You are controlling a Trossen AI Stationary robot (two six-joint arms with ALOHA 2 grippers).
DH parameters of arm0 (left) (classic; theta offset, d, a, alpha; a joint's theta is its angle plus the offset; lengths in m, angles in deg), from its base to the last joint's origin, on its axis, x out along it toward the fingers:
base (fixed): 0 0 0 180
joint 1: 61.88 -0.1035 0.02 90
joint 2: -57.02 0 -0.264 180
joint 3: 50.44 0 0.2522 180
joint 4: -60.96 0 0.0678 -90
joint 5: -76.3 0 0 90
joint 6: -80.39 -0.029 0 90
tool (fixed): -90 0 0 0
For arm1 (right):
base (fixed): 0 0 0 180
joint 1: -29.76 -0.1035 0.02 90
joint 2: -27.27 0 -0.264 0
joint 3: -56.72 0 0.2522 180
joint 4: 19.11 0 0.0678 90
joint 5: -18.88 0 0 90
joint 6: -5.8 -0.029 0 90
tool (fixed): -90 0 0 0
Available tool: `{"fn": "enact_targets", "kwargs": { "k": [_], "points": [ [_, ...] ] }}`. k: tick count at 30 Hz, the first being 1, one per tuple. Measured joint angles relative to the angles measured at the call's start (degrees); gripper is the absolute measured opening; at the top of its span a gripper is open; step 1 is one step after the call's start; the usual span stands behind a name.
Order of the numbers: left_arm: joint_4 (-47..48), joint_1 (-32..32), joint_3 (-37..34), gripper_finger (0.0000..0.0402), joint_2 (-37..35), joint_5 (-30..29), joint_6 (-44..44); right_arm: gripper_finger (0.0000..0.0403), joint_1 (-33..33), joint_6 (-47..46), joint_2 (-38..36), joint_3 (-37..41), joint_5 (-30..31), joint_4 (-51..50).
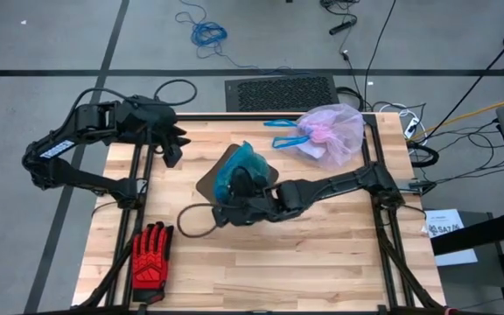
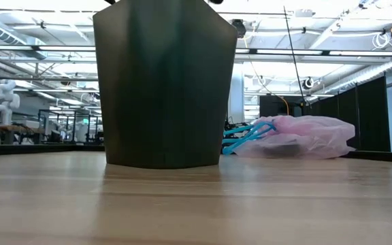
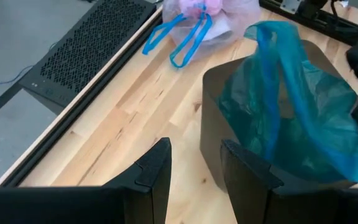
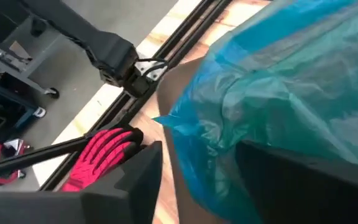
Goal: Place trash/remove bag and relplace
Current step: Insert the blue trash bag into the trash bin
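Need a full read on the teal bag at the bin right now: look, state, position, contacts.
The teal-blue plastic bag is thin, translucent and crinkled. It is partly in the dark bin at mid-table: some film is inside the mouth, the rest bunches above the rim and spills over one side. The right gripper is at the bin's rim with film between its fingers. The left gripper sits open beside the bin, not touching.

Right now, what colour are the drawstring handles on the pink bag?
Bright blue drawstring handles on the pale pink bag, lying on the table; clearest in the left wrist view.

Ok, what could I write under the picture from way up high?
Right gripper fits a teal bag into the bin; the tied pink bag lies aside.
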Motion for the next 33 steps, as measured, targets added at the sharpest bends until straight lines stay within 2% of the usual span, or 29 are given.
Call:
{"fn": "enact_targets", "kwargs": {
  "k": [3,6,8,16,23,27,30,33],
  "points": [
    [-0.08,-0.35,0.0,0.0134,0.07,0.02,0.0,0.0144,0.84,-0.25,0.34,0.08,-0.66,-0.34],
    [-0.85,-0.45,0.0,0.0134,0.05,0.02,0.04,0.0044,1.36,1.08,0.34,0.01,-0.62,0.12],
    [-1.88,-0.45,0.0,0.0134,0.04,0.02,0.18,0.0015,1.45,2.86,0.47,0.01,-0.67,0.78],
    [-5.0,-0.45,0.0,0.0134,0.07,1.34,0.07,0.0001,1.21,4.11,-3.72,0.03,-3.09,3.51],
    [-9.32,-0.45,0.01,0.0134,0.71,9.05,-1.44,0.0,0.23,10.96,-9.96,-0.06,-3.4,4.96],
    [-12.42,-0.45,0.02,0.0134,3.5,18.34,-2.4,0.0,-0.35,12.22,-11.11,-0.08,-3.44,4.32],
    [-12.81,-0.4,-1.08,0.0134,5.05,20.76,-3.99,0.0,-0.77,12.4,-11.14,-0.01,-3.53,4.17],
    [-13.23,-0.4,-5.13,0.0141,5.49,22.73,-3.96,0.0,-0.93,12.36,-11.29,-0.01,-3.47,4.36]
  ]
}}
